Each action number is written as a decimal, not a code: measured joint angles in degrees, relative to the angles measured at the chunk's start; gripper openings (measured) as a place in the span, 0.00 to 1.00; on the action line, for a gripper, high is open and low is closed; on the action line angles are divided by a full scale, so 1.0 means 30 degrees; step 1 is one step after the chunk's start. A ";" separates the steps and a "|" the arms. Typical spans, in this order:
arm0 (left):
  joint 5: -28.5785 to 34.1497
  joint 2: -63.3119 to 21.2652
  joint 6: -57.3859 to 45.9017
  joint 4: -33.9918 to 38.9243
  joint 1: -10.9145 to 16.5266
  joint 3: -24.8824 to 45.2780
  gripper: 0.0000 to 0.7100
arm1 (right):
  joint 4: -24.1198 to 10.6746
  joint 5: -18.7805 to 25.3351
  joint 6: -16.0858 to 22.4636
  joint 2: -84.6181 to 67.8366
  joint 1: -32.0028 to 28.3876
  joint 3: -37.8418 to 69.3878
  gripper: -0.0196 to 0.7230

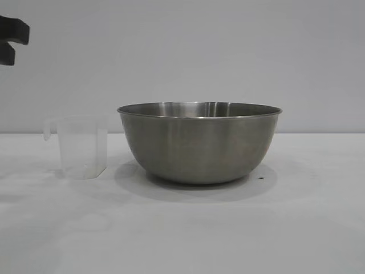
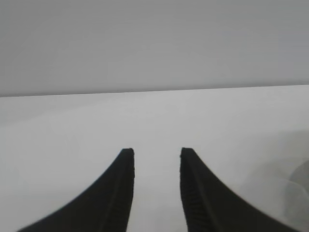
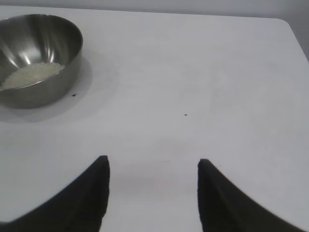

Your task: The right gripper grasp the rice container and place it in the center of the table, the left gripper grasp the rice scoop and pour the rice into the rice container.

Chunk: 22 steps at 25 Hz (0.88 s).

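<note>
Bowl (image 1: 199,142) sat mid-table, rice (image 3: 31,75) inside; empty scoop (image 1: 82,147) stood just beside it. Your left gripper (image 2: 157,153) narrow, holding nothing, raised clear; right gripper (image 3: 152,164) wider, empty, well apart. Pour looked done.

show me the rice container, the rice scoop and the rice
rice container (image 1: 199,145): exterior view, front of its steel wall
rice scoop (image 1: 84,149): exterior view, middle of its translucent side
rice (image 3: 31,75): right wrist view, centre of the white heap inside the bowl
</note>
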 joint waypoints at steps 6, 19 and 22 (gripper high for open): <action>0.1135 -0.0295 -0.0618 0.1420 0.1358 0.0000 0.31 | 0.0000 0.0000 0.0000 0.0000 0.0000 0.0000 0.54; 0.1794 -0.0295 -0.1990 0.4281 0.4292 -0.0189 0.31 | 0.0000 0.0000 0.0000 0.0000 0.0000 0.0000 0.54; 0.1831 -0.0295 -0.2019 0.4395 0.4563 -0.0189 0.31 | 0.0000 0.0000 0.0000 0.0000 0.0000 0.0000 0.54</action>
